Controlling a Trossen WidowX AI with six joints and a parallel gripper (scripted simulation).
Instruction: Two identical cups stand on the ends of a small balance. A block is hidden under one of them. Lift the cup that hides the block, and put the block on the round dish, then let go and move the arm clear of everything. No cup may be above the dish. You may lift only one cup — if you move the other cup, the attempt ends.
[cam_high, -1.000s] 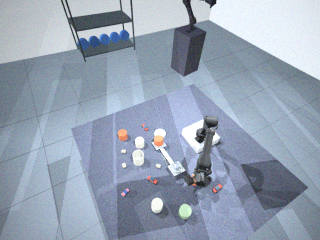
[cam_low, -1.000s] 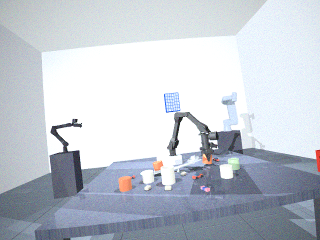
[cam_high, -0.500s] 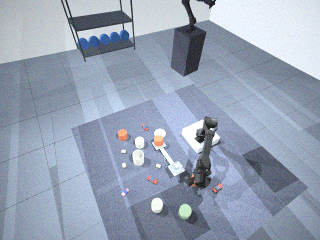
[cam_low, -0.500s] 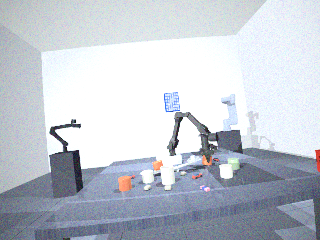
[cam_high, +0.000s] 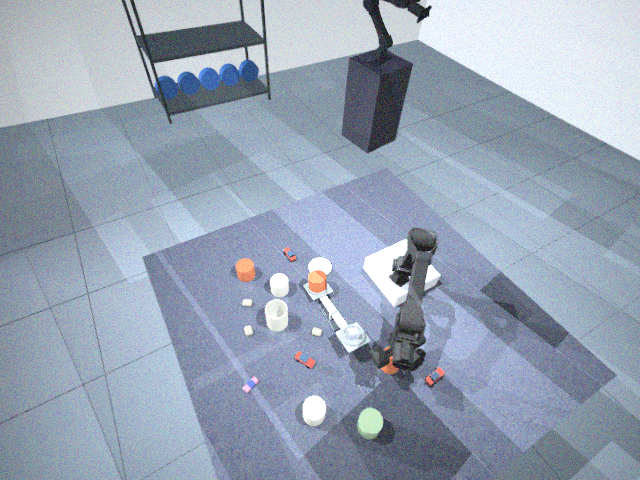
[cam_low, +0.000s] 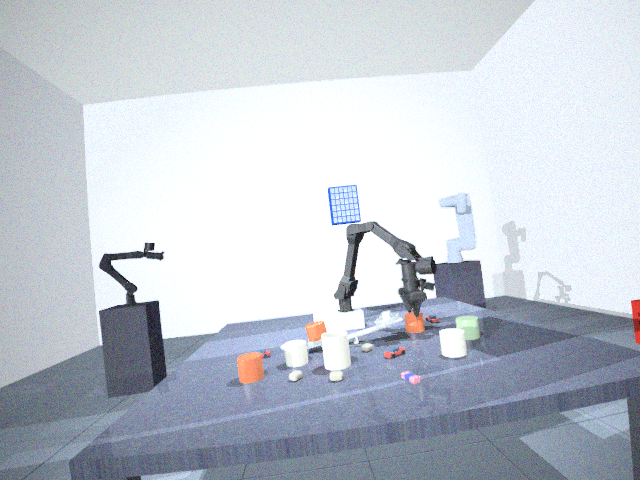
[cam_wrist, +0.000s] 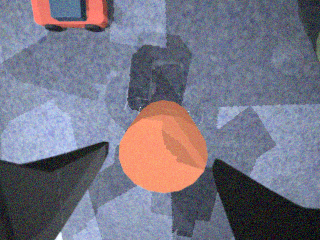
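Observation:
The lifted orange cup (cam_high: 388, 364) (cam_low: 414, 323) (cam_wrist: 162, 172) stands on the table beside the balance. My gripper (cam_high: 391, 355) (cam_low: 416, 313) (cam_wrist: 161, 155) is open, its fingers apart on either side of the cup's top. The balance (cam_high: 333, 311) (cam_low: 366, 331) is tilted. Its raised pan (cam_high: 343, 341) bears a pale, glassy lump (cam_high: 354, 332) (cam_low: 387, 318); I cannot make out its exact shape. The other orange cup (cam_high: 316, 282) (cam_low: 315, 331) stands on the low pan, leaning. The round white dish (cam_high: 320, 265) lies just beyond it, with no cup above it; it is hidden in the exterior view.
A red car (cam_high: 435, 376) (cam_wrist: 70, 11) is near the set-down cup. A green cup (cam_high: 370, 422) (cam_low: 467, 328) and a white cup (cam_high: 314, 410) (cam_low: 453, 343) stand farther out. A tall white cup (cam_high: 277, 316) (cam_low: 336, 351), another orange cup (cam_high: 245, 270) and several pebbles are across the balance.

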